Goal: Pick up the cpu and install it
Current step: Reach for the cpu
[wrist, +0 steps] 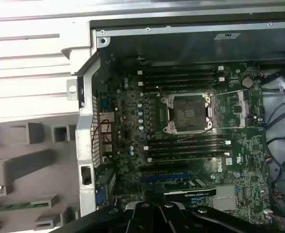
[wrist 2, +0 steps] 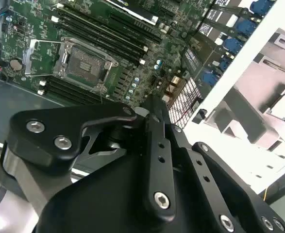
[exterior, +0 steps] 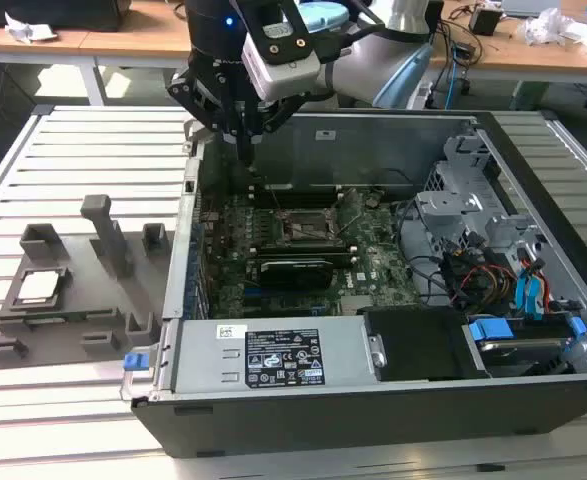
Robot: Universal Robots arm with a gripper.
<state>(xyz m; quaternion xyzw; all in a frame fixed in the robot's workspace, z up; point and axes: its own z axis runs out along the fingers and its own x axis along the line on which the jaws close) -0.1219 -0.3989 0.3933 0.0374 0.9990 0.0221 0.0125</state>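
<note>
Pincer [exterior: 244, 150], closed on nothing over the motherboard [exterior: 373, 265], should take the cpu [exterior: 38, 287] in its grey holder [exterior: 83, 322] squarely by opposite edges, level.

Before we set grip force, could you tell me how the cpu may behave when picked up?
The cpu looks thin, flat and stiff, so probably light. Its smooth top may be slippery. Nested in its holder, it likely won't slide.

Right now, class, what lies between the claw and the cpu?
In the exterior view, the computer case's side wall and the grey tray's upright post stand between the claw and the cpu.
</note>
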